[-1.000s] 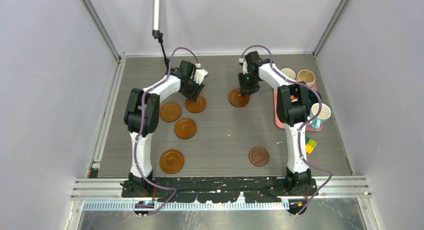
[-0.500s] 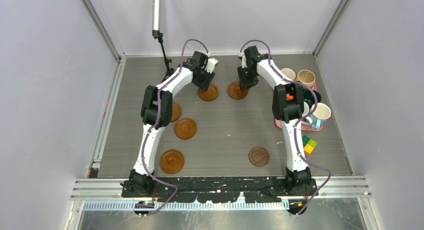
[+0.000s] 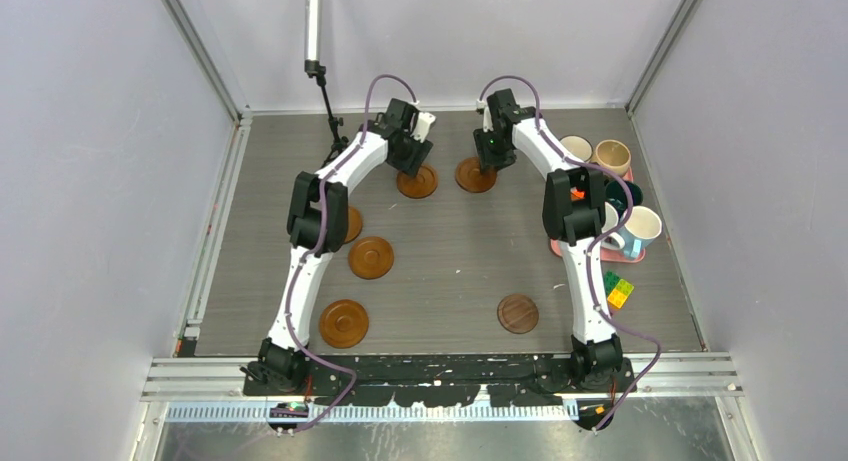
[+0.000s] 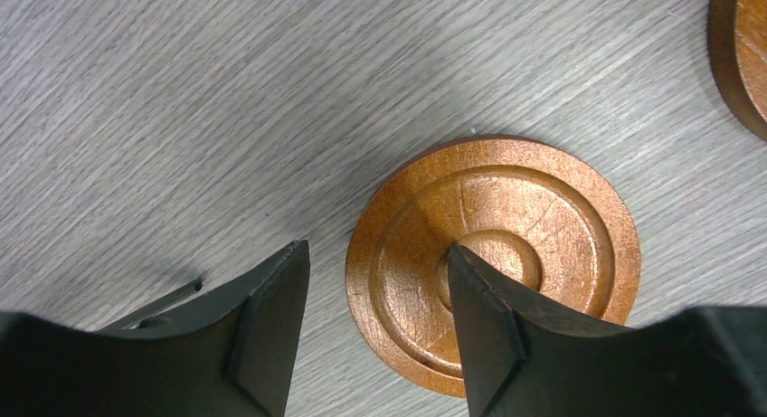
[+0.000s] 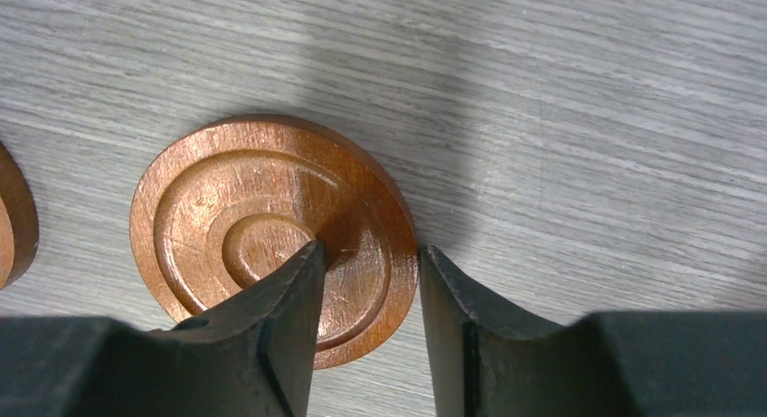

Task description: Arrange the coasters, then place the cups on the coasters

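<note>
Left gripper is at the far-centre coaster. Jaws are parted and straddle its rim, with bare table between the outer finger and the wood, so no grip. The disc lies flat; in the left wrist view most of it is right of the gap. It's round, so no axis to align. Right gripper straddles the rim of the neighbouring coaster, just to the right; can't tell if it's pinching. Remaining coasters sit nearer. Cups are on the pink tray at right, nearest the right arm.

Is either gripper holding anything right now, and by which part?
Left gripper holds nothing; one finger stands clear of its coaster. Right gripper straddles the other coaster's rim; can't tell if it's pinching.
</note>
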`<action>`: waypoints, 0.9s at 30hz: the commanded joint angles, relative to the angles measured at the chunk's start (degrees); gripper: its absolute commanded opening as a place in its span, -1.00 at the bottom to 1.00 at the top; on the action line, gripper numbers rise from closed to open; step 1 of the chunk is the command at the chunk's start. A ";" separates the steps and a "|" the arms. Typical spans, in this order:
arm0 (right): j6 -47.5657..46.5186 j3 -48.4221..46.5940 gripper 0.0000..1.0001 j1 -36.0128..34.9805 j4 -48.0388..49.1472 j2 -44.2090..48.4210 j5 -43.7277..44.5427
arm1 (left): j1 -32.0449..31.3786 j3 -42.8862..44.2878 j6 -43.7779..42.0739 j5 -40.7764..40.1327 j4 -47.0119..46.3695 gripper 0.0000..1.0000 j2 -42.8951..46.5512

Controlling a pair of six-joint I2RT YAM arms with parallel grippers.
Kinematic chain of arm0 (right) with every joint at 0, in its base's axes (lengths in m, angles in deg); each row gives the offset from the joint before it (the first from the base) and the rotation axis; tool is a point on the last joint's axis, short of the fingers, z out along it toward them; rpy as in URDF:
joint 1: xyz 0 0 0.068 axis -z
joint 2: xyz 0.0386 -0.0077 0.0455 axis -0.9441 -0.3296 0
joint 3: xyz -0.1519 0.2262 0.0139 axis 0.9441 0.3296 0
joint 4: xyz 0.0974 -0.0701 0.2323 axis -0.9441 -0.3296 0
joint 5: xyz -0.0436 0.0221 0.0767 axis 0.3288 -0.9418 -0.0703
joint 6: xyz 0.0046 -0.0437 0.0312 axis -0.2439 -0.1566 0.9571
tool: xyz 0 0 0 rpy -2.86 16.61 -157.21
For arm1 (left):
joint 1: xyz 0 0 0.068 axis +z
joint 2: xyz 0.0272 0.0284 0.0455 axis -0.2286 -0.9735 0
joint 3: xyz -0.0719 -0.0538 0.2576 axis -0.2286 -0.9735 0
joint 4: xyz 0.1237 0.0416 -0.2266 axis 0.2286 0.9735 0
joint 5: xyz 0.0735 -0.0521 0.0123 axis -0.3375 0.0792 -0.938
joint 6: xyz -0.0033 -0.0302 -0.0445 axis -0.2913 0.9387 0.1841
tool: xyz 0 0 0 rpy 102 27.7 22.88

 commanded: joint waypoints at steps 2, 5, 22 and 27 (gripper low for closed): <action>-1.08 -0.34 0.06 0.18 1.82 -0.72 4.44 | 0.07 1.78 1.02 -1.53 1.51 0.28 -0.39; -0.11 -0.69 0.16 0.06 1.91 0.99 4.00 | 0.11 1.75 1.36 -0.76 1.64 0.38 1.34; 3.61 8.79 0.41 -1.06 7.53 14.93 -13.11 | 2.52 -23.86 -2.67 9.47 -1.97 0.64 27.27; 4.70 12.27 0.41 -4.62 8.20 16.10 -17.58 | 7.67 -34.26 -0.18 13.15 0.75 0.60 35.88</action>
